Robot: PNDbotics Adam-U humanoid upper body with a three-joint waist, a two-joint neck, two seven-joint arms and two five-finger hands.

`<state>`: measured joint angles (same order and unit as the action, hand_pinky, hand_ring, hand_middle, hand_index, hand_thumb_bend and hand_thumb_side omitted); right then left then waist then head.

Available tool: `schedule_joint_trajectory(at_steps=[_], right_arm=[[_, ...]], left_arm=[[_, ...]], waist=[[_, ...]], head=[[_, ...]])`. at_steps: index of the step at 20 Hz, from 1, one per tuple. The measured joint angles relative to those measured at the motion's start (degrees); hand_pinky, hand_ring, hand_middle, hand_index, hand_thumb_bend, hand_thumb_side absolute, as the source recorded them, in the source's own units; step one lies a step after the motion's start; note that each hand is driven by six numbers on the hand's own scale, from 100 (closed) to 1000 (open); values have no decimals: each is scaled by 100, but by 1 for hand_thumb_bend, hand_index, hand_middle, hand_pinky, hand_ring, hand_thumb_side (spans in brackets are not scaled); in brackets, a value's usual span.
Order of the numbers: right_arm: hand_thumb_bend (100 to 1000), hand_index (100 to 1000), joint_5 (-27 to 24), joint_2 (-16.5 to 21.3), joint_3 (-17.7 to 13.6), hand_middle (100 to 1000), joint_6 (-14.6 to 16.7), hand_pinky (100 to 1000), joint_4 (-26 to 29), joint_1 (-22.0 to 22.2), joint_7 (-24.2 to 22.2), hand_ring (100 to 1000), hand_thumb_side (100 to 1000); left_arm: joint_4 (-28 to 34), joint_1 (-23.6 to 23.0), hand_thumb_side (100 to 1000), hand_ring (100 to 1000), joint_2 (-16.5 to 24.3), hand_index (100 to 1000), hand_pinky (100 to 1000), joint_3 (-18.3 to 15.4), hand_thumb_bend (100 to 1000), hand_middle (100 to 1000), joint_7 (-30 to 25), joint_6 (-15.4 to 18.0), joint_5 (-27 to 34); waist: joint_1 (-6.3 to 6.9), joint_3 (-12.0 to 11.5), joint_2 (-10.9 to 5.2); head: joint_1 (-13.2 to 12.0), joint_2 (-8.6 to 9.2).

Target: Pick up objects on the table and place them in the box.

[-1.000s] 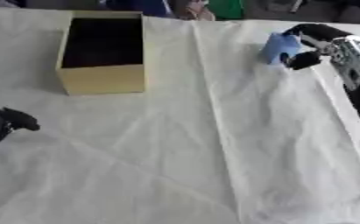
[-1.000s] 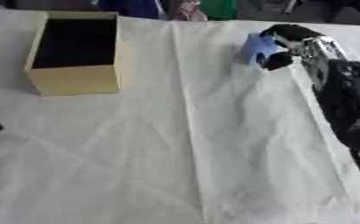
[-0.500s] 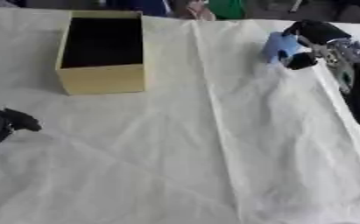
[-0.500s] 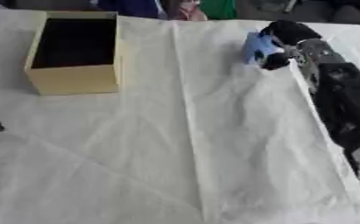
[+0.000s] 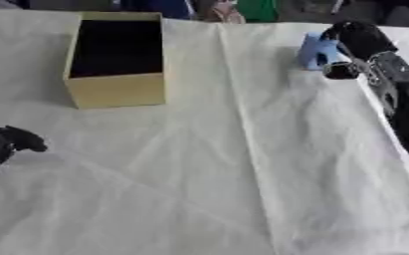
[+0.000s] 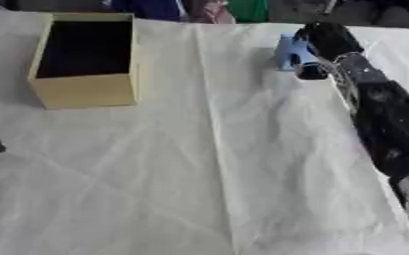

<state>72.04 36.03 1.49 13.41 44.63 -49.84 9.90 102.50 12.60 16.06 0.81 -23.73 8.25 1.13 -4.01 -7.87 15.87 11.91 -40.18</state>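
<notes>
Right robot hand (image 5: 354,44) reaches to the far right part of the counter and has its black fingers curled round a small light-blue object (image 5: 312,51), soft-looking and of a shape I cannot make out. A second ago the hand sat a little lower and more to the right on that object; over the last second the fingers have wrapped further over its right side, so more of the blue now shows only on the left of the hand. Whether the object is lifted clear of the cloth or resting on it cannot be told from these views.

That change reads as the grasp being settled, so the pick looks close to done, and the carry is what remains. The open cardboard box with pale yellow walls and a dark inside (image 5: 117,90) stands near the far left corner of the counter, well apart from the hand, with its mouth facing up. Between them lies only the creased white cloth (image 5: 242,164) that covers the counter.

Left robot hand (image 5: 5,143) rests idle at the left edge, toward the near corner, its fingers curled and holding nothing.
</notes>
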Motion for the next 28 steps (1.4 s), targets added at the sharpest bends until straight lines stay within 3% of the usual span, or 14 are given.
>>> schedule_joint_trajectory(at_steps=[9, 15, 21, 28], right_arm=[[100, 303, -330, 13, 285, 244, 375, 708, 1024, -88, 10, 651, 234], [116, 301, -477, -11, 496, 234, 588, 707, 1537, -384, -131, 642, 205], [150, 303, -618, -283, 761, 235, 856, 706, 1907, -771, -279, 633, 202], [118, 302, -667, -851, 1106, 234, 1186, 708, 2112, -1172, -535, 636, 193]], left_arm=[[0, 2, 930, 673, 0, 714, 826, 0, 100, 625, -6, -6, 3], [0, 5, 931, 674, 0, 713, 826, 0, 100, 624, -18, -16, 14], [-1, 11, 930, 675, 0, 713, 827, 47, 100, 624, -100, -21, 36], [-4, 57, 936, 676, -13, 712, 828, 202, 100, 625, -314, 8, 87]], waist=[[-19, 5, -5], [-59, -26, -34], [-72, -84, -72], [-77, -282, -117]], head=[[0, 2], [12, 8], [47, 38], [189, 51]])
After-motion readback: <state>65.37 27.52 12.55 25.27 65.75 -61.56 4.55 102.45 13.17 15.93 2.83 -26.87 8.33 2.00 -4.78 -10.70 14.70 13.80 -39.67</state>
